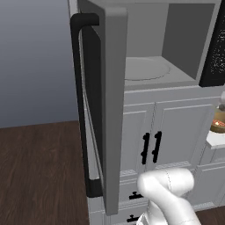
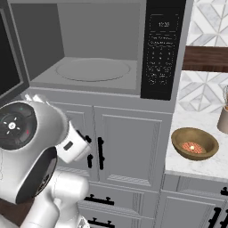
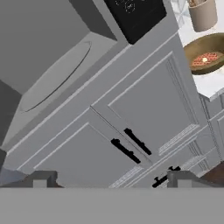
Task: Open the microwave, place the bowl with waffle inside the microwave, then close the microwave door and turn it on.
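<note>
**Door swung wide, bowl waiting on the counter**

My gripper point(image 3: 109, 177) is hanging released, its two fingertips point(image 3: 40, 178) standing wide apart with nothing between them, facing the grey cabinet doors point(image 3: 144, 109) under the microwave. My arm point(image 2: 31, 147) is bending up in front of those doors in the right base view.

Nearest me, the microwave door point(image 1: 112, 105) is standing fully open, swung out to the left on its hinge. I am seeing it edge-on in the left base view, its long axis running upright and its long black bar handle point(image 1: 79, 101) running vertically along its outer side.

Behind the door, the microwave point(image 2: 102, 49) is sitting above the cabinets, its cavity facing me, the round turntable point(image 2: 92, 69) lying flat on its floor. The black control panel point(image 2: 161, 49) is running upright down its right side.

Off to the right, the bowl point(image 2: 194, 143) is sitting upright on the white counter point(image 2: 196, 164), mouth facing up, with the reddish waffle point(image 2: 193, 147) lying inside. A tan cup point(image 3: 202, 14) is standing just beyond it.
</note>
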You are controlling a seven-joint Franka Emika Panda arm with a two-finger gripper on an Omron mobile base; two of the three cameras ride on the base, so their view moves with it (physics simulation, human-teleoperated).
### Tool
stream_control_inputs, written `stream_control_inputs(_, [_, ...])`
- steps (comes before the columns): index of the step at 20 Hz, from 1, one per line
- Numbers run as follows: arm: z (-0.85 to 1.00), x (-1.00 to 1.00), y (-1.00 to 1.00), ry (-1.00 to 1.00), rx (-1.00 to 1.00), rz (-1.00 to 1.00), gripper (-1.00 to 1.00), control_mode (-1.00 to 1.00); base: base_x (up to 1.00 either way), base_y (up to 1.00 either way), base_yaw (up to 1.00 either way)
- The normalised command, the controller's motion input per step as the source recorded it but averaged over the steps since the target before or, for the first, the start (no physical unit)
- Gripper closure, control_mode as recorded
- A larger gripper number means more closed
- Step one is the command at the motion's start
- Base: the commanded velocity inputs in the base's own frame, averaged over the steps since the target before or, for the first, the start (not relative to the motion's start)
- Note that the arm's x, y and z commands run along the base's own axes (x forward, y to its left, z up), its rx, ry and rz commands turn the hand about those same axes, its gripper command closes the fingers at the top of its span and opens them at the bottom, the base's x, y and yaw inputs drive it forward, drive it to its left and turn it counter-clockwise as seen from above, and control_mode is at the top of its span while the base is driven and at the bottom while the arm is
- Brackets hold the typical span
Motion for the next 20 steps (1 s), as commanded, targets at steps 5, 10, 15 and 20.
stream_control_inputs(5, [-0.23,0.0,-1.0,0.2,0.08,-0.49,-1.0,-1.0,0.0,0.0,0.0])
stream_control_inputs(10, [-0.43,0.02,-1.0,0.1,0.04,-0.36,-1.0,-1.0,0.0,0.0,0.0])
stream_control_inputs(15, [-0.46,0.23,-0.95,-0.02,0.03,-0.11,-1.0,-1.0,0.0,0.0,0.0])
stream_control_inputs(20, [-0.37,0.51,-0.77,0.01,0.03,-0.1,-1.0,-1.0,0.0,0.0,0.0])
